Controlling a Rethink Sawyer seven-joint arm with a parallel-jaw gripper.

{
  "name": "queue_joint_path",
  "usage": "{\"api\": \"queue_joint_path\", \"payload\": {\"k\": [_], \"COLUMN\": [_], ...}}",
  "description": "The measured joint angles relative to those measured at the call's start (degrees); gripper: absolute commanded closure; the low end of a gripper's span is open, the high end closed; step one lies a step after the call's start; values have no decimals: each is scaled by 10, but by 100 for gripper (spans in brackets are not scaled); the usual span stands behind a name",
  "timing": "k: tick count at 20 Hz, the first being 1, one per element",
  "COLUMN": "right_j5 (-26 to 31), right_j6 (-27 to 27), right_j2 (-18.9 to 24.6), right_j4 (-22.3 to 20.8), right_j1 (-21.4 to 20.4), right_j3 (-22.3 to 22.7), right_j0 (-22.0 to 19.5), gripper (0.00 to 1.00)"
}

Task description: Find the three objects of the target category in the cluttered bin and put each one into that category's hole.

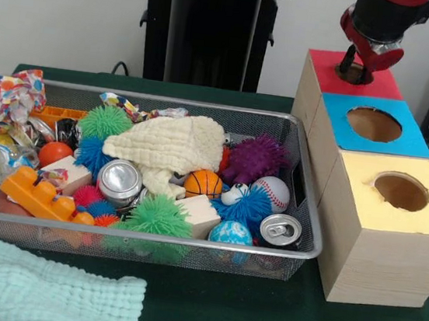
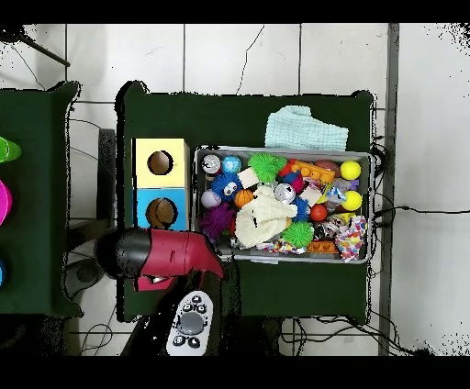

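Front view, pincer: red-and-black pincer (image 1: 357, 67) dips into the round hole in the red square surround (image 1: 353, 74); whether its jaws are apart or closed, cannot tell
Boxes: pale wood, also blue and yellow tops
Bin: silver wire-mesh basket (image 1: 309, 189) just beside, on green surface (image 1: 219, 310); cream waffle cloth (image 1: 171, 146) atop spiky rubber balls

a dark green surface (image 1: 258, 315) carries three things. the wire mesh bin (image 1: 188, 245) sits toward the left in the front view (heaped with toys and cans). just beside its right end stands a pale wooden box (image 1: 374, 262) with red, blue and yellow tops. a pale mint cloth (image 1: 41, 296) lies at the near edge, just in front of the bin.
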Motion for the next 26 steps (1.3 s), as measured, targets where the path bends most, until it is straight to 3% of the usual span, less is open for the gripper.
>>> {"api": "queue_joint_path", "payload": {"k": [26], "right_j5": [-13], "right_j6": [0], "right_j2": [38], "right_j4": [-23], "right_j1": [-3], "right_j3": [11], "right_j0": [-33], "gripper": [0]}}
